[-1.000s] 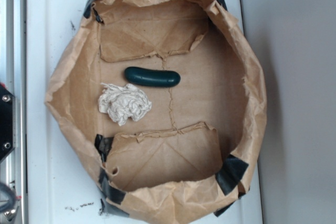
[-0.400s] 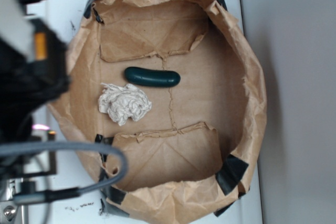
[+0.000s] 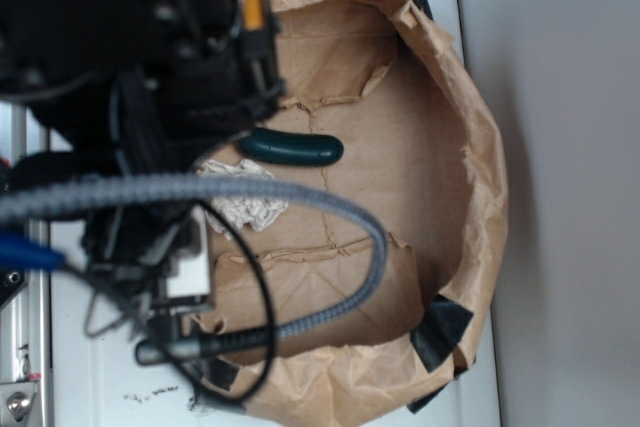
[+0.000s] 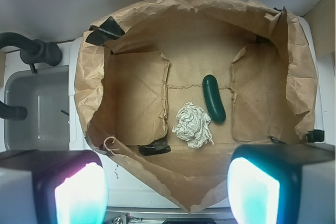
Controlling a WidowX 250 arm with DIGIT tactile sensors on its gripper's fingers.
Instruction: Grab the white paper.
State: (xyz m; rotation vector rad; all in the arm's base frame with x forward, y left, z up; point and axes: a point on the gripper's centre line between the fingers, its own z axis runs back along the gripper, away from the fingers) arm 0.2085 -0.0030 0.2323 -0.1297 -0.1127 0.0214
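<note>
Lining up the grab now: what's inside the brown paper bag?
Inside the brown paper bag, the wrist view shows the white paper beside a dark green oblong, apparently apart. In the exterior view, the arm covers part of the paper and the bag's left side.

Brown paper bag (image 4: 131, 98) holding dark green oblong (image 4: 213, 98); sink (image 4: 31, 108) beside.

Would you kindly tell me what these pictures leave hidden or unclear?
- Exterior view: the arm covers part of the white paper and the bag's left side.
- Wrist view: the gripper's fingers are blurred and cut off by the bottom edge.
</note>
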